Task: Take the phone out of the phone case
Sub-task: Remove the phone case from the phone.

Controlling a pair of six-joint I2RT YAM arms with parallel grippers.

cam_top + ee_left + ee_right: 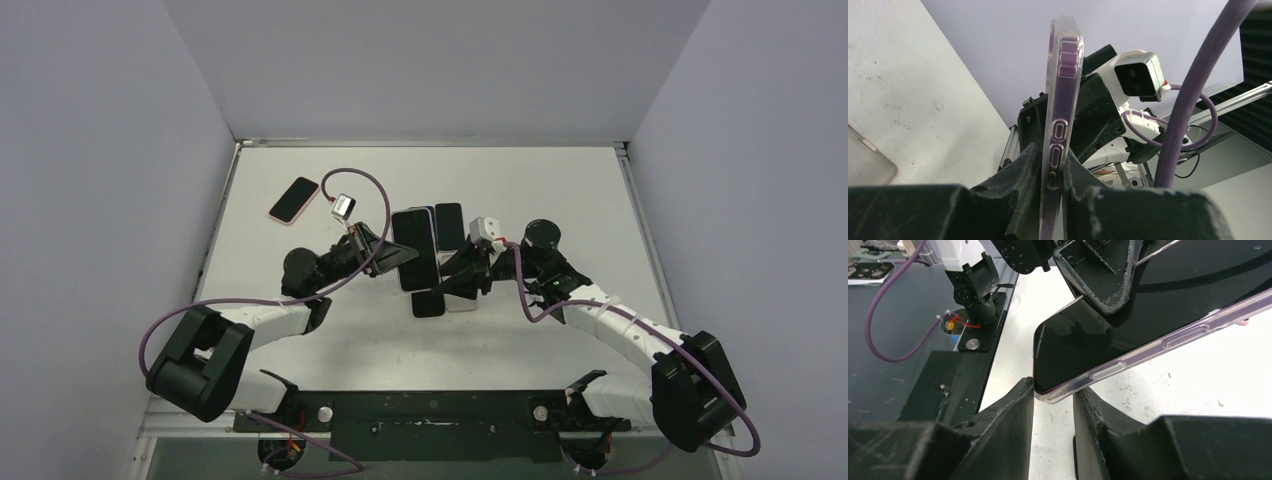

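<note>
- The left gripper (1052, 167) fills the bottom of its wrist view; its fingers are clenched on the long edge of the phone case (1062, 95), which stands edge-on between them with its side buttons showing; I judge this grip to be the anchor, holding the case steady while the other arm works on it.
- The right gripper (1054, 396) has a finger on either side of one corner of the case and looks pinched onto it; the phone (1073, 347) shows a dark screen and sits inside the clear rim, not yet freed; the corner was probably chosen because the lip peels back most easily there.
- The cased phone hangs in the air over the middle of the worktop (560, 190), well apart from every edge; held up like this, its back and rim are open to both pincers.
- The left arm (270, 318) bows out toward the left edge with its wrist turned inward; the right arm (610, 320) mirrors it from the right edge; the two grippers meet nose to nose.
- A pink phone (294, 200) lies near the far-left corner; a dark handset (427, 303) lies flat under the grippers; neither gripper touches either one.
</note>
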